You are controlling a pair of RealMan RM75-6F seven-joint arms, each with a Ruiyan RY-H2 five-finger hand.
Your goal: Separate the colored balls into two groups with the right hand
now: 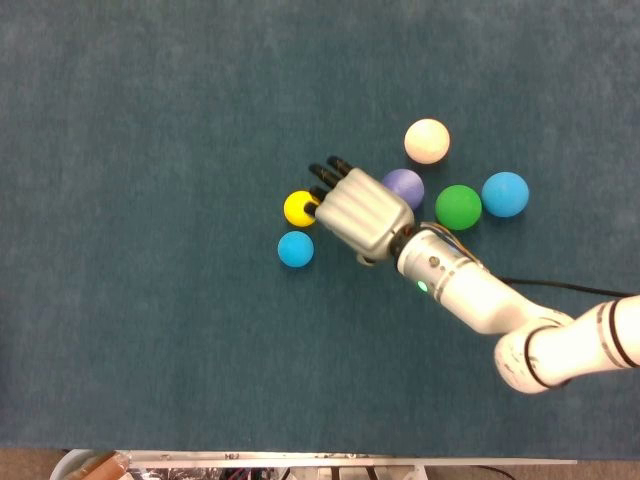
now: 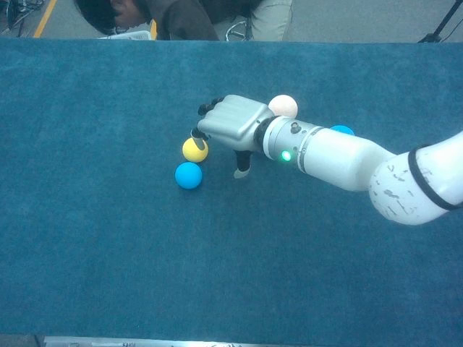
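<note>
My right hand (image 1: 360, 210) hovers palm down over the blue cloth, holding nothing, its dark fingertips (image 1: 322, 184) at the right side of a yellow ball (image 1: 299, 208). In the chest view the hand (image 2: 231, 126) has its fingers bent down beside the yellow ball (image 2: 194, 150) and its thumb pointing down, apart from them. A light blue ball (image 1: 295, 248) lies just below the yellow one. Right of the hand lie a purple ball (image 1: 404, 187), a green ball (image 1: 458, 206), another blue ball (image 1: 505, 194) and a cream ball (image 1: 427, 140). The left hand is out of sight.
The blue cloth (image 1: 150, 300) covers the whole table. A person (image 2: 166, 14) leans at the far edge in the chest view. The right forearm (image 1: 480, 300) crosses the cloth from the lower right.
</note>
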